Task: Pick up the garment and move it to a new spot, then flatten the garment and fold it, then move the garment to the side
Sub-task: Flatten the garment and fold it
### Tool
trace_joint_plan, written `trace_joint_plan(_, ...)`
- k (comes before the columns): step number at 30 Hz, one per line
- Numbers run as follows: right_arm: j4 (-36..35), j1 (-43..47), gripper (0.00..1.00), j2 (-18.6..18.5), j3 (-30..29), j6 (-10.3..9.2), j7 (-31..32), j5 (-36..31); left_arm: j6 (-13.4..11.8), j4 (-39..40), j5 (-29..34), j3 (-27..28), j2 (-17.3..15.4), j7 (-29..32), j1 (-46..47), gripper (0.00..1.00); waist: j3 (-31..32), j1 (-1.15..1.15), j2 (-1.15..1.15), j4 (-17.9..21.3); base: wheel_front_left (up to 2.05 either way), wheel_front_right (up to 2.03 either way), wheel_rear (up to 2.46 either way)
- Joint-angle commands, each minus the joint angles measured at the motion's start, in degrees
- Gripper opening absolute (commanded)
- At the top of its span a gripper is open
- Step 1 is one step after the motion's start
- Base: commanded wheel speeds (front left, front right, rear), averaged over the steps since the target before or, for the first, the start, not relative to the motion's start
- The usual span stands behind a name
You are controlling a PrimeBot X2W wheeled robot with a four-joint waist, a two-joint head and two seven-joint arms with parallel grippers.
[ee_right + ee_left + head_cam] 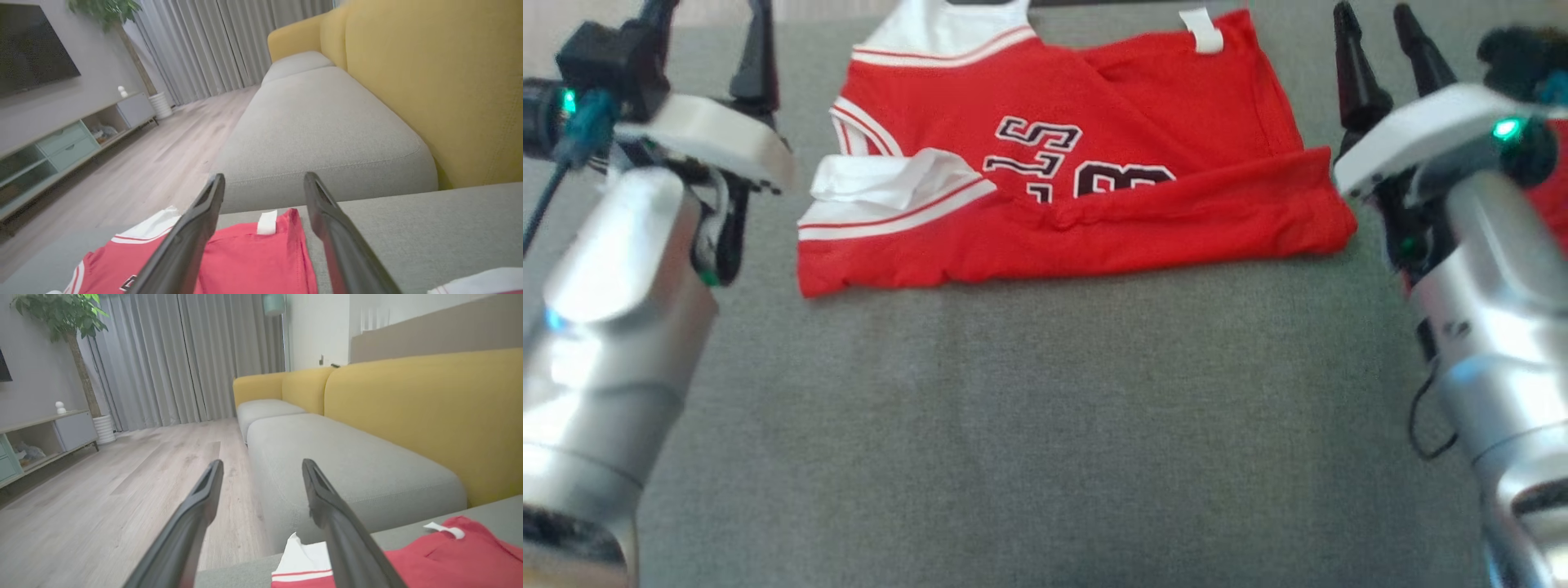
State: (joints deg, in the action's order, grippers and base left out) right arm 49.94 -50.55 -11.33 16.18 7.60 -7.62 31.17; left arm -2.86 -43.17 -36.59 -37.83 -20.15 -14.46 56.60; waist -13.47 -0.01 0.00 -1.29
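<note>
The garment (1062,171) is a red sleeveless jersey with white trim and dark lettering. It lies folded on the grey cushion (1045,425), at the far middle of the head view. My left gripper (709,24) stands open to the left of the garment, with nothing between its fingers. My right gripper (1372,20) stands open just off the garment's right edge, also holding nothing. In the left wrist view the open gripper (262,465) points over the cushion's edge, with the garment (429,555) at the lower right. In the right wrist view the open gripper (264,177) hangs above the garment (253,261).
A yellow sofa back (429,81) runs along grey seat cushions (322,130). Wooden floor (102,498), a low TV cabinet (45,437), a potted plant (69,322) and curtains lie beyond. Another red and white cloth (1553,188) shows at the head view's right edge.
</note>
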Motion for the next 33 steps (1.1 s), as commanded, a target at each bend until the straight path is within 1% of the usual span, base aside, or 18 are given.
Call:
trace_joint_plan(1, -1.72, 1.17, 1.00, 1.33, 0.39, -0.11, -1.31, -0.43, -0.46, 2.21, 0.67, 2.69, -1.94, -0.49, 0.17, 1.00, 1.09, 0.01, 0.00, -0.80, 0.00, 0.00, 0.00)
trace_joint_plan(4, -2.77, 4.84, 1.00, 2.61, -1.25, -0.11, -5.46, -1.84, -2.26, 8.79, 2.89, 7.04, -1.66, -0.51, -6.37, 1.00, 2.68, 0.01, 0.00, -1.43, 0.00, 0.00, 0.00)
trace_joint_plan(8, -6.02, 11.31, 1.00, 4.35, -4.77, -0.11, -7.15, -5.17, -4.23, 16.46, 5.65, 12.57, 0.08, -0.52, -16.17, 1.00, 4.41, 0.01, 0.00, -2.07, 0.00, 0.00, 0.00)
trace_joint_plan(12, -12.46, 19.59, 1.00, 6.41, -9.32, -0.11, -7.34, -10.70, -5.14, 21.83, 8.89, 16.22, 2.75, -0.52, -25.74, 1.00, 5.72, 0.01, 0.00, -2.29, 0.00, 0.00, 0.00)
trace_joint_plan(16, -19.53, 28.50, 1.00, 8.04, -13.89, -0.11, -7.36, -14.77, -5.35, 24.29, 11.42, 19.18, 5.88, -0.53, -33.39, 1.00, 6.37, 0.01, 0.00, -2.36, 0.00, 0.00, 0.00)
trace_joint_plan(18, -21.93, 31.73, 1.00, 8.34, -14.49, -0.11, -7.36, -15.55, -4.94, 24.32, 12.20, 20.55, 7.05, -0.53, -35.97, 1.00, 6.24, 0.01, 0.00, -2.03, 0.00, 0.00, 0.00)
trace_joint_plan(20, -23.69, 33.60, 1.00, 8.41, -13.53, -0.11, -7.37, -14.94, -4.32, 23.99, 13.17, 21.71, 7.66, -0.53, -37.19, 1.00, 5.79, 0.01, 0.00, -1.60, 0.00, 0.00, 0.00)
trace_joint_plan(24, -26.05, 34.15, 1.00, 8.43, -12.29, -0.11, -7.37, -14.02, -2.92, 21.64, 15.02, 23.03, 7.72, -0.53, -36.67, 1.00, 4.08, 0.01, 0.00, -0.21, 0.00, 0.00, 0.00)
trace_joint_plan(29, -27.48, 33.22, 1.00, 8.44, -11.09, -0.11, -7.37, -13.86, -1.33, 12.67, 14.51, 22.89, 7.30, 0.98, -33.55, 1.00, 1.49, 0.01, 0.00, 1.77, 0.00, 0.00, 0.00)
trace_joint_plan(33, -27.69, 32.97, 1.00, 8.45, -9.94, -0.11, -7.37, -13.40, -1.09, 5.79, 13.60, 23.50, 6.86, 2.28, -30.97, 1.00, 0.24, 0.01, 0.00, 3.51, 0.00, 0.00, 0.00)
